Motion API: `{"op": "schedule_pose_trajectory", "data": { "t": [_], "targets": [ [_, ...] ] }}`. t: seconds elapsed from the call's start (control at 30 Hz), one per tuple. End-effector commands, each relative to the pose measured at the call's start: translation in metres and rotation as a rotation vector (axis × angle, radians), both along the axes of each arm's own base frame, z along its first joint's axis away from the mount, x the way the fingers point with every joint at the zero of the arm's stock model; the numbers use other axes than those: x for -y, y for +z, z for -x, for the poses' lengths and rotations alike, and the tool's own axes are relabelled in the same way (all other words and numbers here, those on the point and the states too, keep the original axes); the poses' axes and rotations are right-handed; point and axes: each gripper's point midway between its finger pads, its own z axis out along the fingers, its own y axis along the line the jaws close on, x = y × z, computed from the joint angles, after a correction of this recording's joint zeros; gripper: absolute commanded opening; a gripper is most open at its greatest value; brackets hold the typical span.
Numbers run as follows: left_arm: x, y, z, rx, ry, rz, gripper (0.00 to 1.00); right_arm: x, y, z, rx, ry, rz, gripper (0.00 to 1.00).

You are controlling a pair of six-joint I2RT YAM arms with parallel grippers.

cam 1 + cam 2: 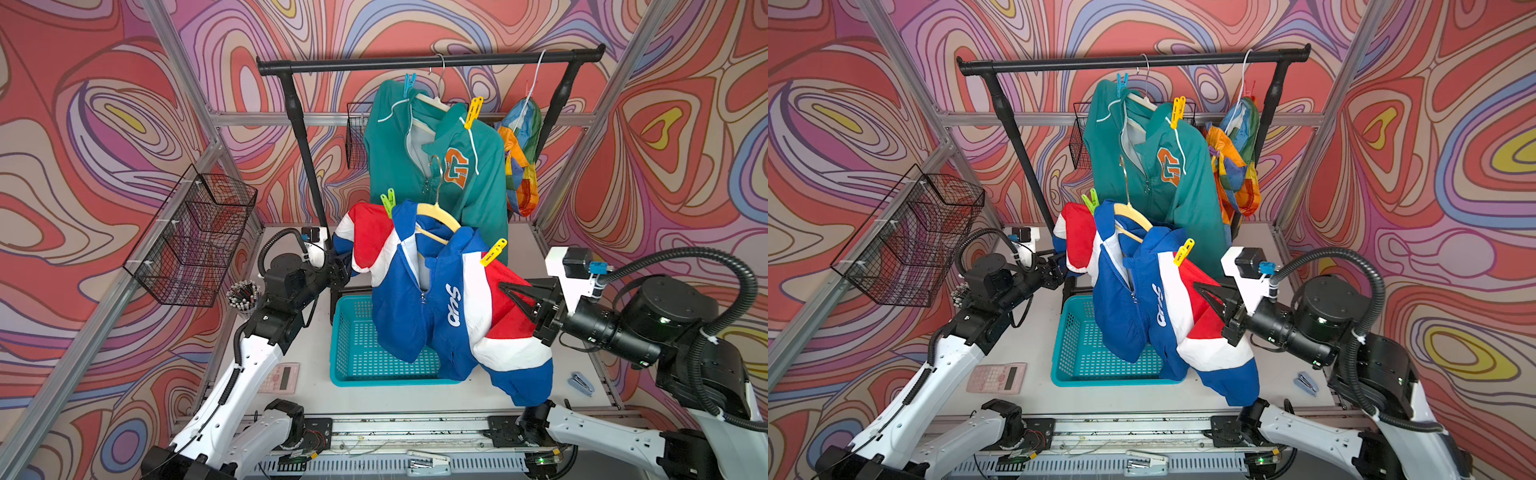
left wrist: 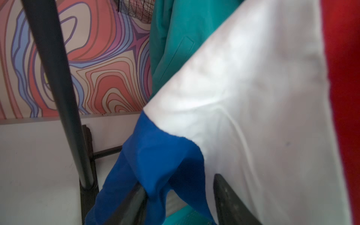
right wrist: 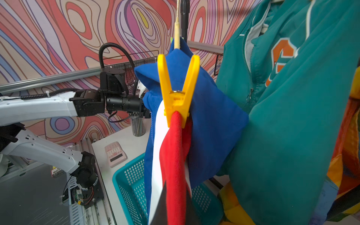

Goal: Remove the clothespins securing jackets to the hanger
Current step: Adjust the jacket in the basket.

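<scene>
Centre frame: fleecy blue jacket (image 1: 415, 316), yellow plastic V-shaped clothespin (image 3: 178, 91) on shoulder; right gripper (image 3: 176, 187) pinching red sleeve; left gripper (image 2: 179, 181) jaws spread, blue cuff between.

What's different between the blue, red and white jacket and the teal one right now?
The teal jacket hangs from the black rail; the blue jacket is off the rail, out front above the turquoise basket, one sleeve pinched by the right end effector. The teal jacket carries a blue clothespin and a yellow clothespin; the blue jacket a green clothespin and a second yellow clothespin. Both sit on hangers, each pinned twice.
</scene>
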Motion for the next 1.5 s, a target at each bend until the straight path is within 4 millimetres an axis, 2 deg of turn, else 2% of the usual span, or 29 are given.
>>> {"op": "schedule_pose_trajectory", "data": {
  "t": [0.0, 0.07, 0.17, 0.33, 0.47, 0.6, 0.73, 0.97, 1.1, 1.3, 1.47],
  "targets": [
    [-0.015, -0.024, 0.011, -0.069, 0.071, -0.029, 0.65, -0.009, 0.027, 0.004, 0.076, 0.05, -0.078, 0.0],
    [-0.019, -0.03, 0.017, -0.085, 0.087, -0.029, 0.68, -0.015, 0.031, 0.003, 0.09, 0.074, -0.08, 0.0],
    [-0.026, -0.036, 0.025, -0.104, 0.114, -0.029, 0.77, -0.029, 0.033, -0.001, 0.089, 0.107, -0.068, 0.0],
    [-0.044, -0.044, 0.031, -0.122, 0.202, -0.056, 0.88, -0.07, 0.016, -0.015, 0.024, 0.185, -0.015, 0.0],
    [-0.066, -0.048, 0.031, -0.12, 0.318, -0.099, 0.99, -0.077, 0.02, -0.022, 0.054, 0.181, -0.02, 0.0],
    [-0.08, -0.045, 0.027, -0.095, 0.37, -0.123, 1.0, -0.076, 0.038, -0.025, 0.114, 0.166, -0.07, 0.0],
    [-0.09, -0.049, 0.02, -0.121, 0.405, -0.059, 1.0, -0.092, 0.045, -0.041, 0.164, 0.147, -0.157, 0.0],
    [-0.095, -0.052, 0.021, -0.115, 0.434, -0.01, 1.0, -0.136, 0.028, -0.067, 0.174, 0.189, -0.237, 0.0],
    [-0.102, -0.046, 0.027, -0.091, 0.466, -0.014, 1.0, -0.139, 0.026, -0.07, 0.252, 0.187, -0.28, 0.0],
    [-0.104, -0.04, 0.03, -0.084, 0.471, -0.012, 1.0, -0.139, -0.005, -0.076, 0.285, 0.152, -0.262, 0.0],
    [-0.115, -0.039, 0.033, -0.087, 0.523, -0.031, 1.0, -0.114, -0.033, -0.073, 0.256, 0.08, -0.229, 0.0]
  ]
}}
